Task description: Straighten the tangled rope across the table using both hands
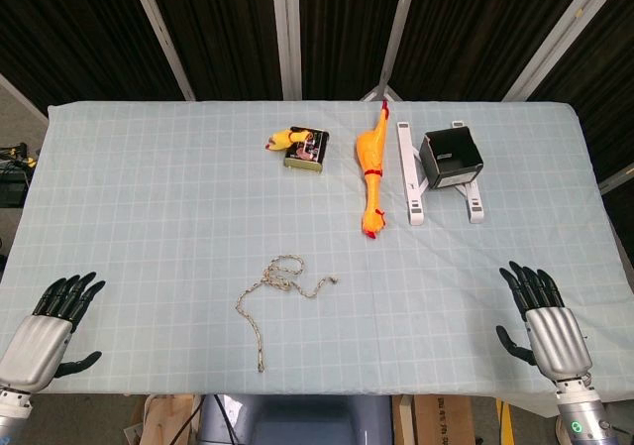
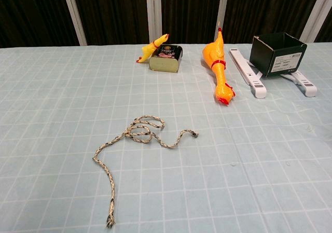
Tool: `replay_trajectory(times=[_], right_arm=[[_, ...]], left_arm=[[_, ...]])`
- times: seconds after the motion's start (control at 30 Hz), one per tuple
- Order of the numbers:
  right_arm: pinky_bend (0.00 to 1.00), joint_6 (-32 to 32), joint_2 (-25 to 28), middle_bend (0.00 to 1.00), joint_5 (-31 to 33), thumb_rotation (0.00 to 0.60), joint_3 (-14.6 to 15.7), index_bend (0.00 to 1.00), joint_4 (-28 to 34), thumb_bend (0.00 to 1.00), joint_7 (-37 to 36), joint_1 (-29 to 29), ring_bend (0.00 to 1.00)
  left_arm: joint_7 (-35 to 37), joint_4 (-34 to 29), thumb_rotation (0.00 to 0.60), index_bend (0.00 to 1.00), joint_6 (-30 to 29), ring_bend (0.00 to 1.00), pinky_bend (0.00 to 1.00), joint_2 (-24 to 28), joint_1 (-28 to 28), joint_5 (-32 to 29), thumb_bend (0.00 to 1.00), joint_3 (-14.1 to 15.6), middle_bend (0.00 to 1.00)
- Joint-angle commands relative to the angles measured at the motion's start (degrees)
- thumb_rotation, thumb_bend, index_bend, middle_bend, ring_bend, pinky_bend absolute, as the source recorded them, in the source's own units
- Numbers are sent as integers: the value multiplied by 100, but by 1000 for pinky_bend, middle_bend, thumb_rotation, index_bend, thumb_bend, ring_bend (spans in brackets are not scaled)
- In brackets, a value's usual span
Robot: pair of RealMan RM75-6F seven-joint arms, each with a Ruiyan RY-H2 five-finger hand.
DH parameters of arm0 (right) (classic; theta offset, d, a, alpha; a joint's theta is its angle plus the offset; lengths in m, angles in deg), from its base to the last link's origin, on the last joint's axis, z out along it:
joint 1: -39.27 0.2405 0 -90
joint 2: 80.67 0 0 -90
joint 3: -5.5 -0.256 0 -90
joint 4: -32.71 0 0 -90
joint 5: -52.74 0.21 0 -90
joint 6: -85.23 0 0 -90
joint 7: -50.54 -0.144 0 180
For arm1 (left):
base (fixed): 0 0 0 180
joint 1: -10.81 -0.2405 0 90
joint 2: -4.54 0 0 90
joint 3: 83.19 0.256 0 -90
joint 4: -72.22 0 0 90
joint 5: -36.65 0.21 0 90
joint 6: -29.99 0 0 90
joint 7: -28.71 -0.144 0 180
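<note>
Head view, writing: the tin (image 1: 307, 151) has a printed top, but I cannot read it from here; the box (image 1: 452, 158) shows a small pale label on this side, also unreadable.
Head view, rope: the rope (image 1: 280, 286) lies untouched on the cloth (image 1: 149, 197), near the front edge and a little left of centre. It is thin, pale and speckled. Small overlapping loops sit in its middle, a short wavy tail runs right, and a longer tail bends down toward me.
Head view, my left hand: my left hand (image 1: 50, 324) is at the front left corner, fingers spread, holding nothing, well apart from the rope.
Head view, my right hand: my right hand (image 1: 543, 316) is at the front right, fingers apart and pointing away, also empty.
Head view, far side: a small chicken (image 1: 280, 138) touches the tin; a long chicken (image 1: 370, 172) lies between the tin and a white stand (image 1: 411, 182) that carries the box.
Chest view, writing: the box (image 2: 277, 54) has a white label with print too small to read; the tin (image 2: 167, 57) shows a dark picture label, unreadable.
Chest view, rope: the rope (image 2: 136, 147) looks braided, cream flecked with dark, its loops crossing over each other, frayed at the near end.
Chest view, hands: neither shows here.
</note>
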Motion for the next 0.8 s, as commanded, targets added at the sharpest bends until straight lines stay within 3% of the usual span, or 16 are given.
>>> replay_trajectory(times=[0.03,0.5,0.8], right_arm=[[0,0,1,0,-5,600,3,0,-2,365,7,0,0],[0,-2,12,0,-36,600,26,0,38,365,-39,-3,0],[0,24,54,11,-383,600,3,0,54,365,-390,168,0]], left_arm=[[1,-6,600,77,0,0,0,4,0,1,152,1,0],[7,-13,600,77,-14,0,0,8,-4,33,152,13,0],[58,-39,600,77,-39,0,0,39,-19,55,152,33,0]])
